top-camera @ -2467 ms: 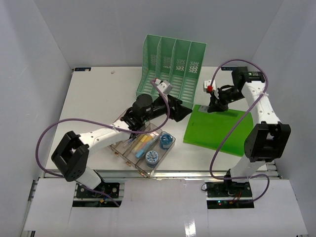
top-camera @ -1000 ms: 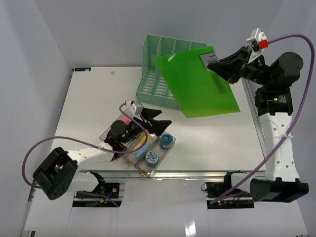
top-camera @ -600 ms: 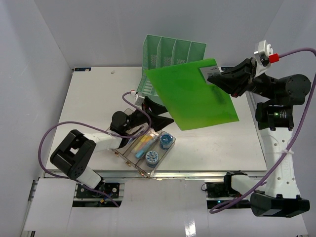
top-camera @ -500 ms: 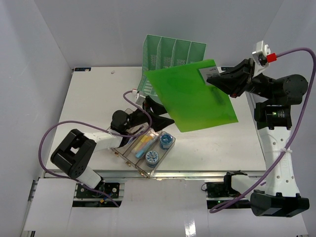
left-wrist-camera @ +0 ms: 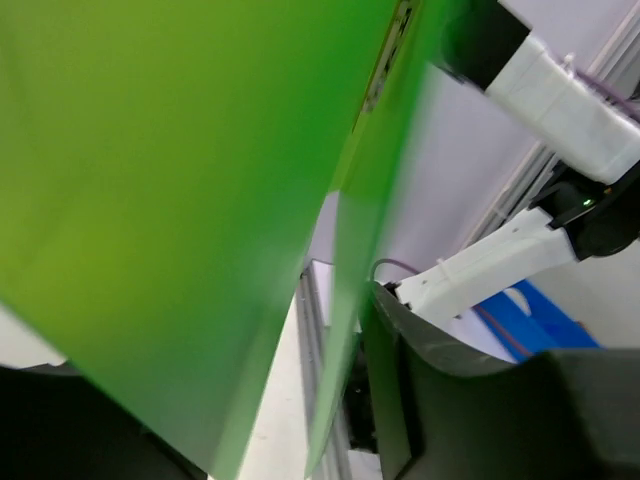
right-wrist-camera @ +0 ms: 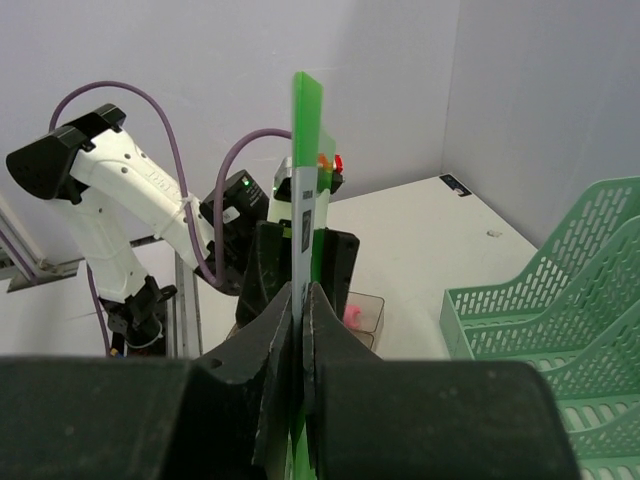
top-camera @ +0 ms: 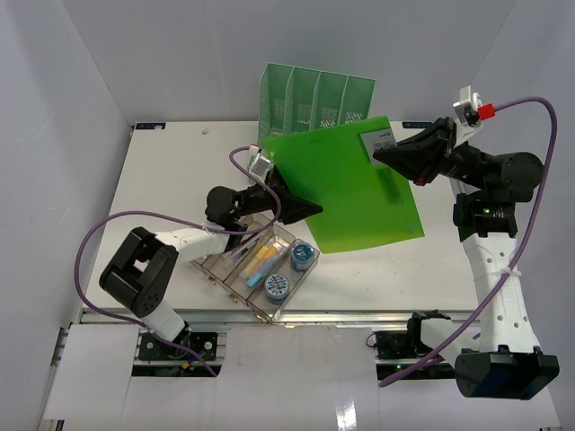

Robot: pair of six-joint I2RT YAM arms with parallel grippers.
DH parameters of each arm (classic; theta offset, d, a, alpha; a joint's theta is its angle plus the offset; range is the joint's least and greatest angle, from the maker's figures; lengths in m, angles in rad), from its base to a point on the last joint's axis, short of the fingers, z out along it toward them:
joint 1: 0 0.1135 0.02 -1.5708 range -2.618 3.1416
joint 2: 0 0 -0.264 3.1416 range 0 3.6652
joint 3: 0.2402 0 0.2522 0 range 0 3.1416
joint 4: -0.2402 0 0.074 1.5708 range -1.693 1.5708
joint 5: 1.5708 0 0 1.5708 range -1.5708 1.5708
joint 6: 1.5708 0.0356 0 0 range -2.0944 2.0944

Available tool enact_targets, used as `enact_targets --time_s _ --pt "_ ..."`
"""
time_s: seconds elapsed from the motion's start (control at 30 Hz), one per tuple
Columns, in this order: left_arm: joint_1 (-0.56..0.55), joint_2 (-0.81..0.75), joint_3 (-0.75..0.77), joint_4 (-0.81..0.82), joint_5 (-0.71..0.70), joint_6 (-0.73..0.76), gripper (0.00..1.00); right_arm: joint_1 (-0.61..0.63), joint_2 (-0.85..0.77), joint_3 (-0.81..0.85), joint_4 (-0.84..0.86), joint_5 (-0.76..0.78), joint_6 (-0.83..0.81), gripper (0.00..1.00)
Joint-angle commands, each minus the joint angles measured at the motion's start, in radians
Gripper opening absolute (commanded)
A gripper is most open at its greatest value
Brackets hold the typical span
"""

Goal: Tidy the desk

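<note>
A green folder (top-camera: 350, 193) hangs tilted in the air above the white desk (top-camera: 171, 171). My right gripper (top-camera: 382, 154) is shut on the folder's upper right corner, by its white label. In the right wrist view the folder (right-wrist-camera: 305, 130) stands edge-on between those pinched jaws (right-wrist-camera: 301, 300). My left gripper (top-camera: 301, 202) reaches up to the folder's left edge and stands open, one finger (right-wrist-camera: 335, 265) on each side of the sheet with a gap. The left wrist view is filled by the folder (left-wrist-camera: 170, 200), with a dark finger (left-wrist-camera: 450, 400) to its right.
A green slotted file rack (top-camera: 314, 99) stands at the back of the desk, behind the folder. A clear compartmented tray (top-camera: 225, 274) lies near the front edge under the left arm, holding pens (top-camera: 259, 265) and two blue tape rolls (top-camera: 304, 256). Grey-white walls close in the sides.
The right arm has lifted the folder up and leftward in front of the rack. The left gripper has moved slightly to the folder's left edge, and its jaws have narrowed around it.
</note>
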Motion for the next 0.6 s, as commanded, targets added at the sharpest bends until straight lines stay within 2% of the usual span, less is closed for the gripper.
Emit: enact_targets --time_s 0.0,0.07,0.1,0.13,0.2,0.23,0.27,0.3,0.33,0.4,0.5,0.57 --pt "0.002 0.006 0.073 0.394 0.031 -0.06 0.38 0.0 -0.03 -0.044 0.118 0.036 0.077 0.08" --pt "0.002 0.002 0.081 0.393 0.036 -0.071 0.13 0.0 -0.034 -0.052 0.111 0.039 0.064 0.08" --pt "0.003 -0.001 0.081 0.389 0.037 -0.072 0.05 0.0 -0.036 -0.054 0.104 0.039 0.059 0.08" --pt "0.003 -0.007 0.078 0.383 0.037 -0.069 0.0 0.0 -0.037 -0.055 0.089 0.037 0.046 0.08" --pt "0.004 -0.027 0.062 0.353 0.037 -0.041 0.0 0.0 -0.04 -0.047 0.046 0.03 0.0 0.15" --pt "0.004 -0.042 0.053 0.323 0.037 -0.016 0.0 -0.001 -0.04 -0.039 0.02 0.025 -0.035 0.34" --pt "0.005 -0.067 0.045 0.269 0.037 0.01 0.0 -0.001 -0.042 -0.031 -0.044 0.023 -0.099 0.63" --pt "0.007 -0.087 0.037 0.224 0.035 0.04 0.0 -0.002 -0.046 -0.02 -0.101 0.031 -0.153 0.85" --pt "0.012 -0.105 0.027 0.176 0.026 0.081 0.0 -0.009 -0.05 -0.005 -0.155 0.058 -0.209 0.86" --pt "0.037 -0.182 0.008 -0.037 0.0 0.178 0.0 -0.036 -0.071 0.021 -0.393 0.141 -0.455 0.9" --pt "0.092 -0.267 -0.008 -0.26 -0.106 0.337 0.0 -0.082 -0.108 -0.029 -0.493 0.321 -0.617 0.9" --pt "0.125 -0.305 0.004 -0.414 -0.171 0.398 0.0 -0.123 -0.147 -0.082 -0.49 0.368 -0.65 0.9"
